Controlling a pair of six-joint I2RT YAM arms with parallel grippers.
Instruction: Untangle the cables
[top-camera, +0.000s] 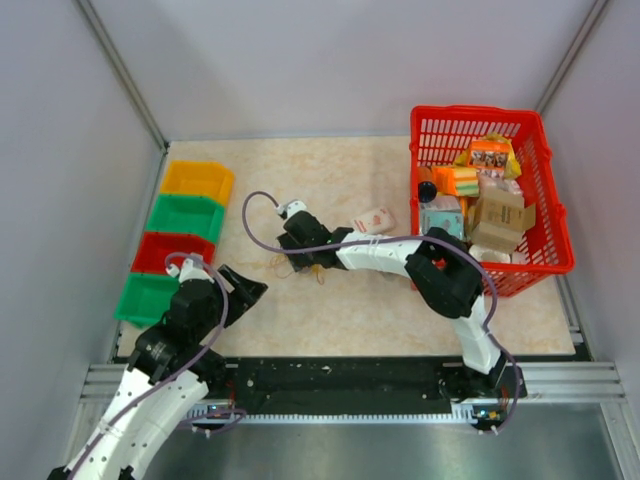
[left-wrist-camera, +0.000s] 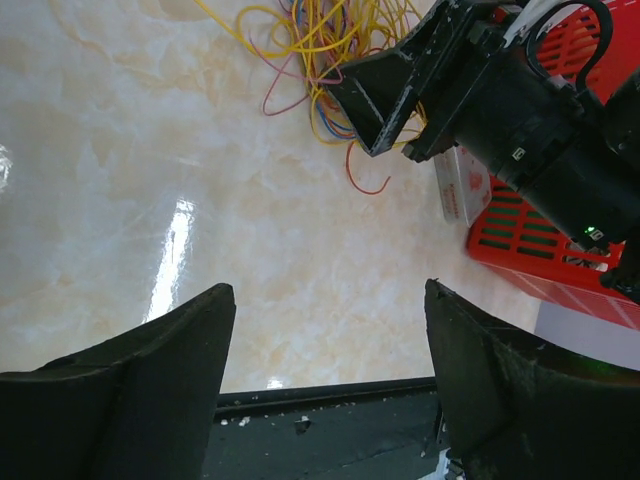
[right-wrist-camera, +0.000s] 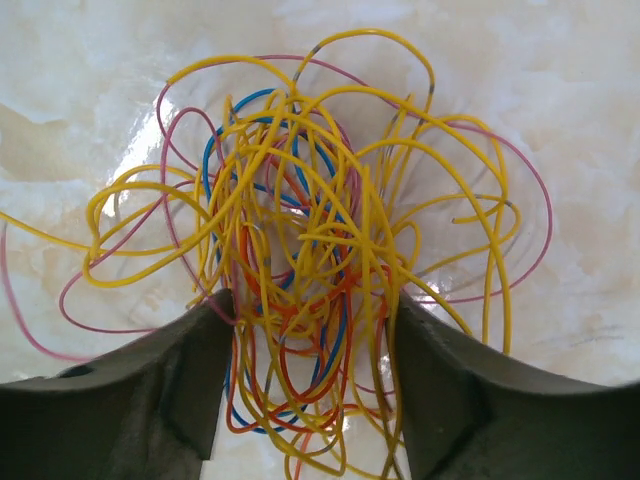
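A tangle of thin yellow, blue, orange and pink cables (right-wrist-camera: 300, 235) lies on the marble tabletop. In the top view the cables (top-camera: 305, 268) sit mostly hidden under my right gripper (top-camera: 298, 262). My right gripper (right-wrist-camera: 310, 305) is open, and its two fingers straddle the middle of the tangle with several strands between them. My left gripper (top-camera: 245, 287) is open and empty, well above bare table to the left of the tangle. In the left wrist view, the cables (left-wrist-camera: 320, 50) and the right gripper (left-wrist-camera: 372, 105) lie ahead of my left gripper (left-wrist-camera: 330, 292).
A red basket (top-camera: 545, 262) full of boxes stands at the right. An orange bin (top-camera: 197, 180), two green bins (top-camera: 185, 215) and a red bin (top-camera: 170, 250) line the left edge. A small white and pink box (top-camera: 375, 219) lies behind the right arm.
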